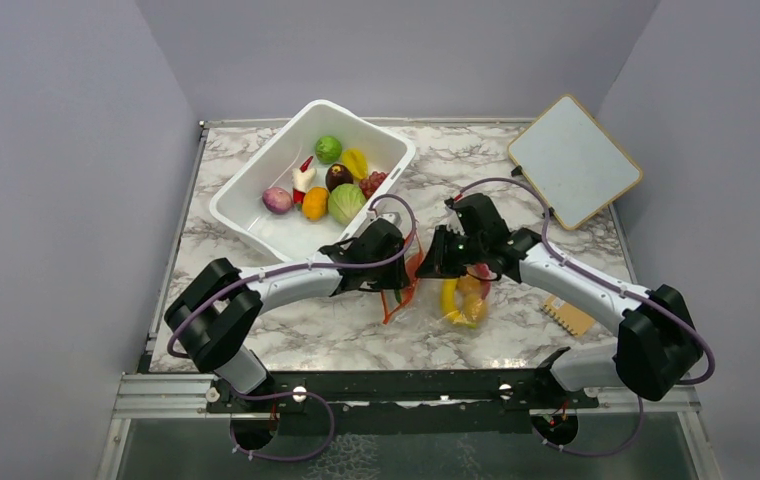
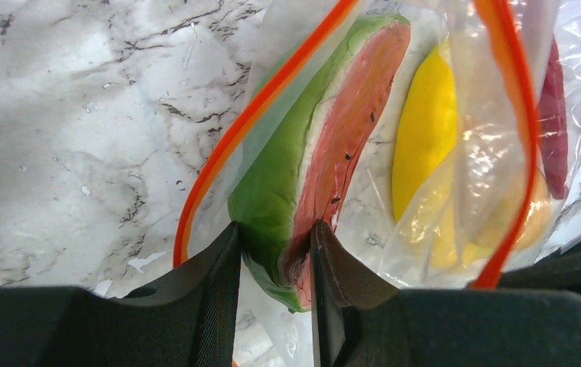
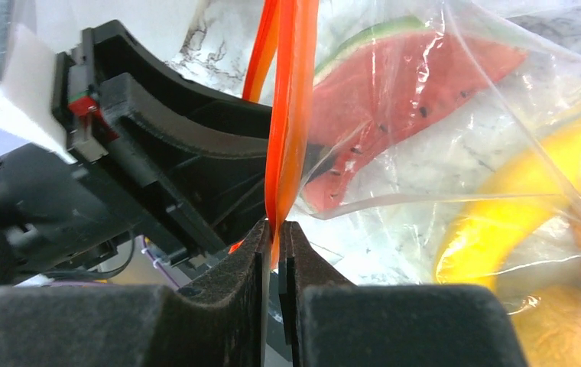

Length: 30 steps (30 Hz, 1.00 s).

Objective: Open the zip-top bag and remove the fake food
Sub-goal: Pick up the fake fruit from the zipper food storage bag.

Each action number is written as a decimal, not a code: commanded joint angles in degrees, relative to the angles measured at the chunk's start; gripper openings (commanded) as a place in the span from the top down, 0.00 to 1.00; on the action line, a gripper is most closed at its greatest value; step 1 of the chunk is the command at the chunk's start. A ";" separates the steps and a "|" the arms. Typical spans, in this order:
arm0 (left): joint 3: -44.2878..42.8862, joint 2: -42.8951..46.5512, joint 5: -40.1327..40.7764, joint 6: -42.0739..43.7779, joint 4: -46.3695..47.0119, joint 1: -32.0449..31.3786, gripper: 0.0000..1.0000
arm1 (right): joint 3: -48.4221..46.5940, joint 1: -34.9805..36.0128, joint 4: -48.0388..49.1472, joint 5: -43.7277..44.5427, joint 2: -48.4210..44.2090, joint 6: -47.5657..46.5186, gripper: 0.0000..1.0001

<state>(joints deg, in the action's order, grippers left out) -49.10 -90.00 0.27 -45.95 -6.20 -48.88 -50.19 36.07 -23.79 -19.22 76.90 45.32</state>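
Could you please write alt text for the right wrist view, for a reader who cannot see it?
The right hand pinches the orange-red zip strip of a clear, floppy plastic zip-top bag; inside lie a pink-red toy watermelon slice and a yellow toy banana.

left arm (image 1: 291, 283), right arm (image 1: 581, 285): white shells, black joints | cables (image 1: 276, 459): purple | claw fingers (image 3: 226, 298): black

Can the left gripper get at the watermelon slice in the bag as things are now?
Probably yes: the right gripper pinches the zip strip, the zip-top bag gapes open, and the left gripper has its fingers on both sides of the watermelon slice.
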 commanded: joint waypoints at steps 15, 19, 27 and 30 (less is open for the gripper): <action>-18.05 -4.06 -2.52 14.43 -23.19 -0.35 0.99 | -1.91 0.58 -6.71 11.42 -0.98 -2.97 0.91; -19.14 -4.22 -3.41 16.35 -24.99 -0.39 0.99 | -1.02 0.58 -6.54 13.11 -2.22 -2.14 0.91; -21.04 -3.37 -1.44 19.77 -28.90 -0.34 1.00 | -0.48 0.56 -6.77 15.47 -2.70 -0.49 0.91; -20.74 -2.09 -0.51 20.07 -29.27 -0.37 1.00 | -0.41 0.57 -6.53 16.17 -2.72 -0.11 0.91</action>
<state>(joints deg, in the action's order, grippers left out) -68.77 -94.02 -1.65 -27.97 -32.86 -48.88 -51.18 36.34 -29.98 -6.46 75.44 43.92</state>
